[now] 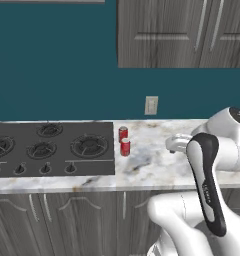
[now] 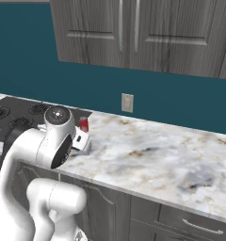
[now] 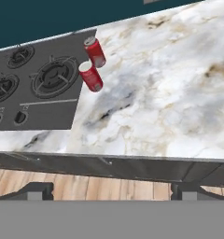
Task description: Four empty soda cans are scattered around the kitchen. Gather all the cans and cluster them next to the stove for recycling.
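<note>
Two red soda cans stand upright on the marble counter just right of the stove (image 1: 52, 148), one can (image 1: 123, 133) behind the other can (image 1: 125, 147). In the hand view the same pair, the far can (image 3: 95, 52) and the near can (image 3: 91, 76), sit against the stove's (image 3: 34, 88) right edge. One can (image 2: 84, 124) peeks out past the hand in the right base view. My gripper (image 3: 111, 193) hangs open over the counter's front edge, to the right of the cans and apart from them, with nothing between its fingertips (image 3: 37, 191).
The marble counter (image 1: 157, 165) stretches far to the right (image 2: 171, 160). A wall outlet (image 1: 151, 105) sits on the teal backsplash, under grey upper cabinets (image 1: 182, 32). Drawer fronts and wooden floor (image 3: 114, 186) lie below the counter edge.
</note>
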Robot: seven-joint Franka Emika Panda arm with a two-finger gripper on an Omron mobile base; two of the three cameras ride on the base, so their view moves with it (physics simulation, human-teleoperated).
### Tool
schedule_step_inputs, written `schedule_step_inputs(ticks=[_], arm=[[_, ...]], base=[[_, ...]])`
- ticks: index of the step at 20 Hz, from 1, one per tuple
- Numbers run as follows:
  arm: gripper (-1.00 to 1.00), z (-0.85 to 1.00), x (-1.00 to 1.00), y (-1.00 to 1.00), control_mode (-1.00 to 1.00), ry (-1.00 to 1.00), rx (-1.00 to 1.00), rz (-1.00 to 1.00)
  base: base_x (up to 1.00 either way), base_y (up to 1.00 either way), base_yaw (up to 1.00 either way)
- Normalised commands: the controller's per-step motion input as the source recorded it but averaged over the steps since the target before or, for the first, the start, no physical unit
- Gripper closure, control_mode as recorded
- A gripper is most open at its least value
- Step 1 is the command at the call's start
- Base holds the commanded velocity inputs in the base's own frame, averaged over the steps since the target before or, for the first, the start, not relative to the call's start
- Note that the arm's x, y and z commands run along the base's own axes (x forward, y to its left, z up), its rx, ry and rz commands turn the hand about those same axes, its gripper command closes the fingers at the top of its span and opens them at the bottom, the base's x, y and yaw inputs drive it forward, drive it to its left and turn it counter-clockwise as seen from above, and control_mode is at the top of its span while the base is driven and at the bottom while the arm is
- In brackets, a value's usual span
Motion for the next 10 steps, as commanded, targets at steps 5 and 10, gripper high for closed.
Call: schedule_step_inputs(ticks=[5, 10], arm=[[-1.0, 0.0, -0.03, 0.0, -1.0, 0.0, 0.0, -0.03], [-1.0, 0.0, -0.01, 0.0, 1.0, 0.0, 0.0, -0.02]], base=[[0.0, 0.0, 0.0], [-0.07, 0.0, -0.01]])
